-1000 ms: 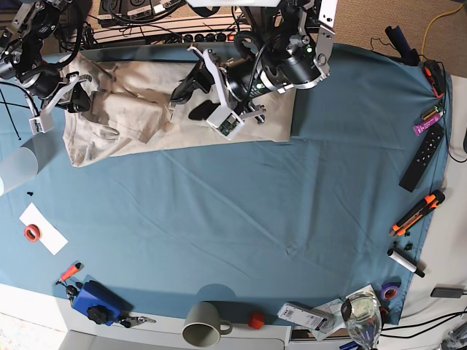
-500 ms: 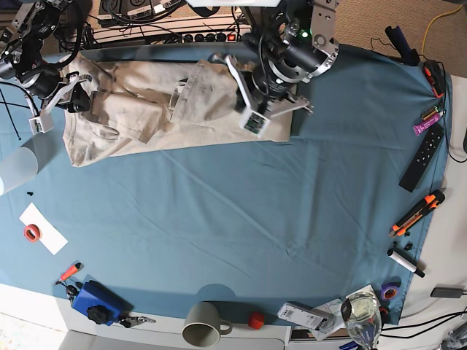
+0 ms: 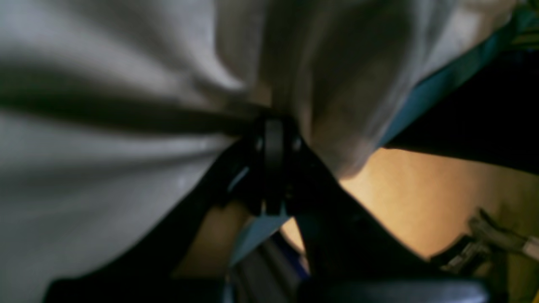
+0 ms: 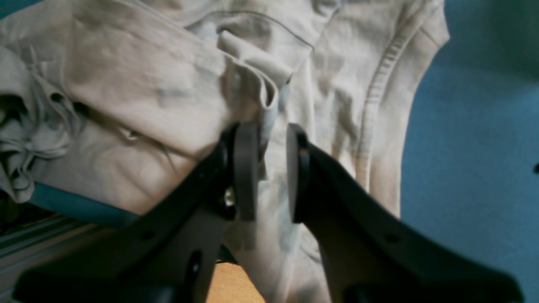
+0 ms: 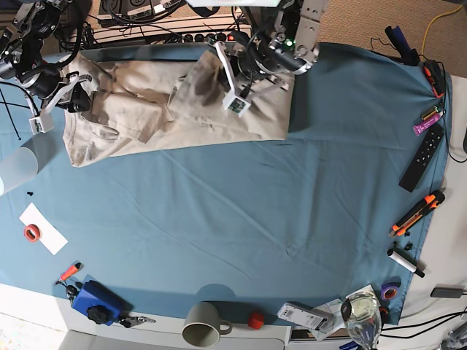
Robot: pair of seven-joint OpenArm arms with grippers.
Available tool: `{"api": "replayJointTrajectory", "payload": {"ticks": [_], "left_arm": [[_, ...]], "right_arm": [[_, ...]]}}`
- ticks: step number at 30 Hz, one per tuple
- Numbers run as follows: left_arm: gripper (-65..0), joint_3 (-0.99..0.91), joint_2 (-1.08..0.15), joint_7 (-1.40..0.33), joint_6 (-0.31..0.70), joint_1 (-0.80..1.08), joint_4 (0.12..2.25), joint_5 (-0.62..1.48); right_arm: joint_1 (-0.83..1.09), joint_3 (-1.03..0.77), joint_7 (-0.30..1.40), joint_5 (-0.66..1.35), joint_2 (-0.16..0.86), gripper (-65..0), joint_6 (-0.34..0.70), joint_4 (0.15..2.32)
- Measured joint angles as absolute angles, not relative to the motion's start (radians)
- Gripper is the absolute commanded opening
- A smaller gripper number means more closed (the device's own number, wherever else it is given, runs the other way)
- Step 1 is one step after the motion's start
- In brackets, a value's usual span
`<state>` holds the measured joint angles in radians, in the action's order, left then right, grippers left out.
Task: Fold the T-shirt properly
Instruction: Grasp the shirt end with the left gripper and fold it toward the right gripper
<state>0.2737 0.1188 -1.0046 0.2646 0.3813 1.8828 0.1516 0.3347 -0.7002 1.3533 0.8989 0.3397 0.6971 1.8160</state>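
The beige T-shirt (image 5: pixel 146 109) lies crumpled along the far left of the blue table cloth (image 5: pixel 241 219). My left gripper (image 5: pixel 230 64) is at the shirt's far edge near the top centre. In the left wrist view this gripper (image 3: pixel 273 126) is shut on a bunched pinch of the T-shirt (image 3: pixel 105 168), with floor showing below. My right gripper (image 5: pixel 75 100) is at the shirt's left end. In the right wrist view its fingers (image 4: pixel 246 168) stand a little apart, not yet closed on a thick fold of the T-shirt (image 4: pixel 139 92) beside a ribbed seam.
A mug (image 5: pixel 204 322), a red cap (image 5: pixel 255 319) and a blue tool (image 5: pixel 95 300) line the near edge. A remote (image 5: pixel 422 157), an orange cutter (image 5: pixel 417 211) and markers sit at the right. A plastic cup (image 5: pixel 14 169) and red tape (image 5: pixel 32 232) are at the left.
My left arm has swung from over the shirt's middle back to its far edge, and its jaws have closed on the fabric. The right arm has not moved.
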Motion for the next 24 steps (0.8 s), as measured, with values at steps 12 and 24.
{"api": "replayJointTrajectory", "payload": {"ticks": [12,24], "left_arm": [[-65.0,0.274,0.121,-1.139,0.216,0.283,2.043,0.149],[-65.0,0.274,0.002,-1.143,0.213,0.419,2.315,0.144]], "right_arm": [[0.332,-0.7,1.301,0.969,0.347,-52.5,0.697,1.816],[0.3,-0.785,1.308,0.95,0.383,-42.2,0.697,1.816]]}}
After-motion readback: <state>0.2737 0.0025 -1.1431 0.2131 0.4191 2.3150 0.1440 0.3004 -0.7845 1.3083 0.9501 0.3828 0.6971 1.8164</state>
